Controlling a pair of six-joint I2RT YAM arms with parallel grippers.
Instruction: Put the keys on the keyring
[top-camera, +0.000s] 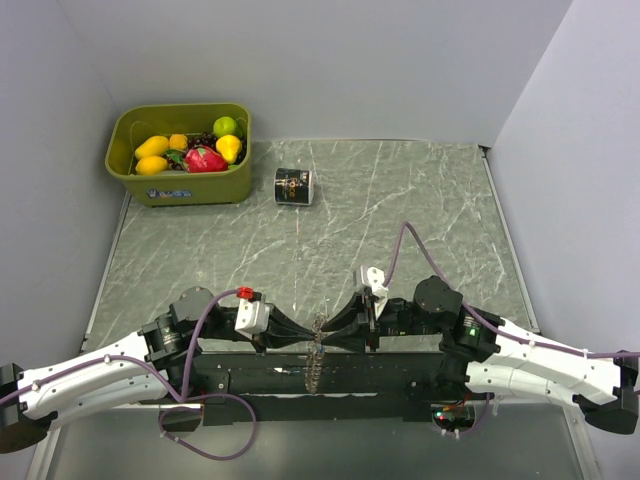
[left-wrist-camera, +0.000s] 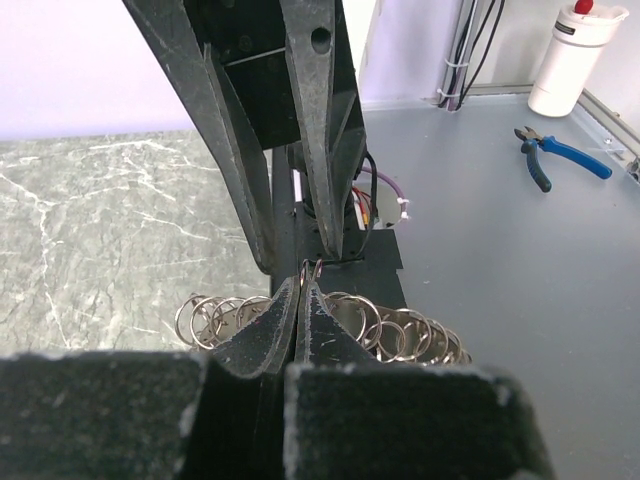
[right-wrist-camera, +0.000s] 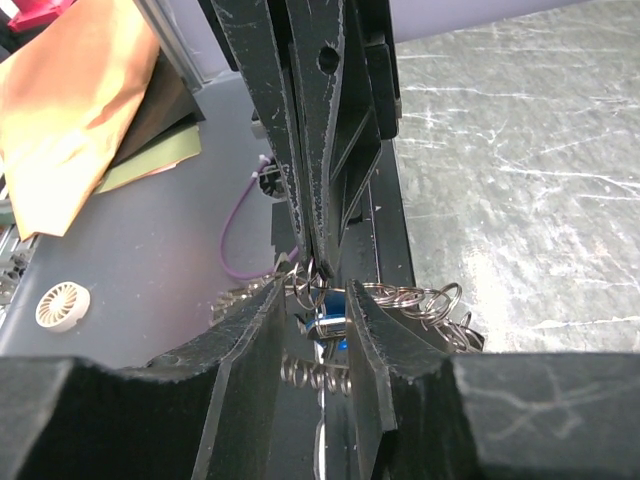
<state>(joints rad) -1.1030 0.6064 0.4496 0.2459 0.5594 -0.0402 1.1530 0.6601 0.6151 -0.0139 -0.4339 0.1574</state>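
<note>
Silver wire is bunched right where your two arms meet. In the top view the left gripper and the right gripper are nose to nose, tips all but touching. The keyring trails from just under them toward the bases as a string of loops. The black can and the green bin of fruit sit far beyond both sets of fingers.

In the left wrist view, your left fingers are pressed flat together with no gap. They pinch a thin loop of the ring's wire, which pokes out just past their tips. More loops fan out to either side below them. The right gripper's fingers point head-on at yours, nearly on top of your tips.

In the right wrist view, your right fingers stand narrow but not closed. A blue-headed key sits in the gap between them, just short of the left tips. I cannot tell whether the pads truly bite it.

My read is that you're mid-threading: the ring is held and a key is presented at the wire. I can't see that key seated on the ring. You have yet to get its hole over the wire and run it round. How many keys wait after it, I can't tell.
</note>
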